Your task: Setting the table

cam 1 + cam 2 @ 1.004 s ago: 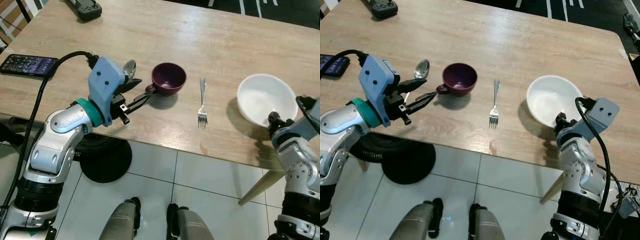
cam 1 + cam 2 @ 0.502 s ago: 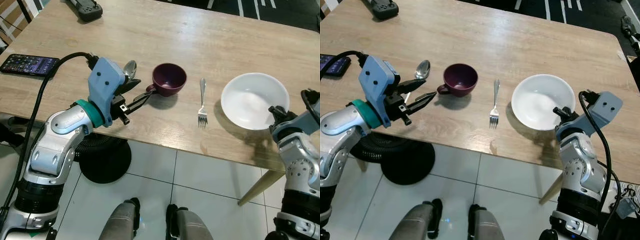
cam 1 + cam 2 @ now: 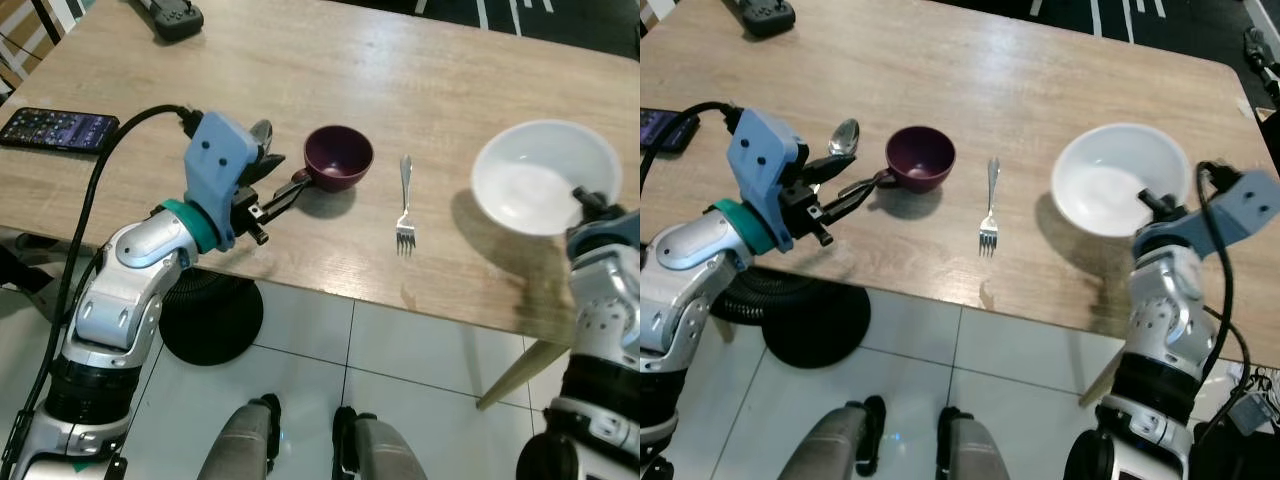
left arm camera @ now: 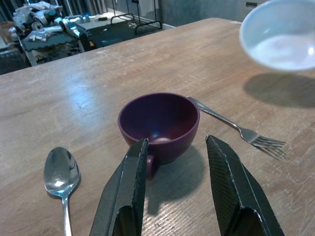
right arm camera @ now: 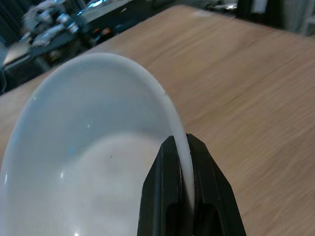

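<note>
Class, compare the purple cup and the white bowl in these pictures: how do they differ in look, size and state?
The purple cup is dark, while the white bowl is pale. The cup is the smaller and has a side handle; the bowl is wider and has none. The cup stands on the table with the open left gripper just before it; the bowl is held above the table, its rim pinched by the right gripper. Both are round, open and look empty.
</note>
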Robot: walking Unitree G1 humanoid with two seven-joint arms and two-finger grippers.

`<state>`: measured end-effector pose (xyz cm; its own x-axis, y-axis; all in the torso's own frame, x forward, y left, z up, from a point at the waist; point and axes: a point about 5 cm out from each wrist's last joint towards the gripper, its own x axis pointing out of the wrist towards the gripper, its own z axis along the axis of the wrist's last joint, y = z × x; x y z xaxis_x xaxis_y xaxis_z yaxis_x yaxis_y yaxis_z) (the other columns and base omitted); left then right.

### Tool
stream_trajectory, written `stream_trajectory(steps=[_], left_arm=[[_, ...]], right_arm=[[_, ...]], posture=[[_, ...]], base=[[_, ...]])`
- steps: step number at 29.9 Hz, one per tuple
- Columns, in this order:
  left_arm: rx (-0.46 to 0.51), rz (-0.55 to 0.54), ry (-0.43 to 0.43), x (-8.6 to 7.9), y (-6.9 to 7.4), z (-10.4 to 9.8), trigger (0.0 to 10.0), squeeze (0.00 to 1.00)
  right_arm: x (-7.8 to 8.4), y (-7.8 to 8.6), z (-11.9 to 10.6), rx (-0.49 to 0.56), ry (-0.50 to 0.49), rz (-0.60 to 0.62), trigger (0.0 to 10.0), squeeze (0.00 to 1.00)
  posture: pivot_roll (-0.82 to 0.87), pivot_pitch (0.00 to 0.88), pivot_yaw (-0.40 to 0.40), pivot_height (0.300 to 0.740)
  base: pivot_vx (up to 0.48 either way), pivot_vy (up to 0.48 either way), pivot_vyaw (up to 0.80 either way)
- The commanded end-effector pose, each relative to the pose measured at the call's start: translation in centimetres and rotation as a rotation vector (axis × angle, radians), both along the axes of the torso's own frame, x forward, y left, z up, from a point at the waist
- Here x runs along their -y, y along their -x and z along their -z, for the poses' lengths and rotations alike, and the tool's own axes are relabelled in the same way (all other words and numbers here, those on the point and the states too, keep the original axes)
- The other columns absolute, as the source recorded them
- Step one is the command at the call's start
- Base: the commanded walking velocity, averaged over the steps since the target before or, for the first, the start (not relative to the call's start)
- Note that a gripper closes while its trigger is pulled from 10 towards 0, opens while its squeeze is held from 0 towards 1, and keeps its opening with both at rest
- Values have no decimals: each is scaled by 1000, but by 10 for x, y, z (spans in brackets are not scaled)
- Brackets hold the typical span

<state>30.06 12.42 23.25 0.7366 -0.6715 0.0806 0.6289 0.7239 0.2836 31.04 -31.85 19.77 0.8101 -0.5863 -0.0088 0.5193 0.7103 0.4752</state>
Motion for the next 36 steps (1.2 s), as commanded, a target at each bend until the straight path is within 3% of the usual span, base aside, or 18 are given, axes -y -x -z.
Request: stream_trajectory(steps=[1,4,8,10,14,17,18,19,20,22,23,34,35,36], left_arm=[[-7,23,0,6,1,-1,10000,0],[-5,23,12,7,0,-5,10000,0],[-4,22,14,7,0,-6,10000,0],[-7,28,9,8,1,-5,10000,0],[-8,29,6,8,2,-5,10000,0],[-11,29,0,7,2,-6,10000,0],[-12,28,-2,7,2,-6,10000,0],[-12,28,-2,7,2,-6,10000,0],[-13,29,-3,7,2,-6,10000,0],[-13,30,-4,7,2,-6,10000,0],[-13,30,-5,7,2,-6,10000,0],[-14,37,-2,11,1,-4,10000,0],[-13,39,0,12,1,-4,10000,0],[-13,40,1,12,1,-4,10000,0]], right_arm=[[24,8,-3,21,-5,105,10000,0],[55,19,-5,8,-26,268,10000,0],[64,23,-2,-11,-40,328,10000,0],[85,38,7,-59,-31,480,10000,0],[90,42,11,-80,-17,518,10000,0],[89,43,23,-152,35,546,10000,0],[89,45,29,-174,45,570,10000,353],[89,45,29,-174,45,570,10000,353],[89,46,34,-180,43,576,10000,765],[89,46,38,-179,37,578,10000,765],[88,46,39,-186,44,580,10000,1000],[90,46,30,-145,110,588,10000,1000],[92,49,17,-116,184,605,10000,0],[93,52,4,-80,272,627,10000,0]], posture=[[157,146,1,740],[159,147,5,740],[159,147,5,740],[175,151,21,740],[180,152,24,740],[185,153,29,740],[191,152,32,740],[191,152,32,740],[193,151,33,740],[193,150,34,740],[193,150,34,740],[176,131,32,740],[170,128,28,740],[170,128,28,740]], base=[[0,0,0],[0,0,0],[0,0,0],[0,0,0],[0,0,0],[0,0,0],[0,0,0],[0,0,0],[0,0,0],[0,0,0],[0,0,0],[0,0,0],[0,0,0],[0,0,0]])
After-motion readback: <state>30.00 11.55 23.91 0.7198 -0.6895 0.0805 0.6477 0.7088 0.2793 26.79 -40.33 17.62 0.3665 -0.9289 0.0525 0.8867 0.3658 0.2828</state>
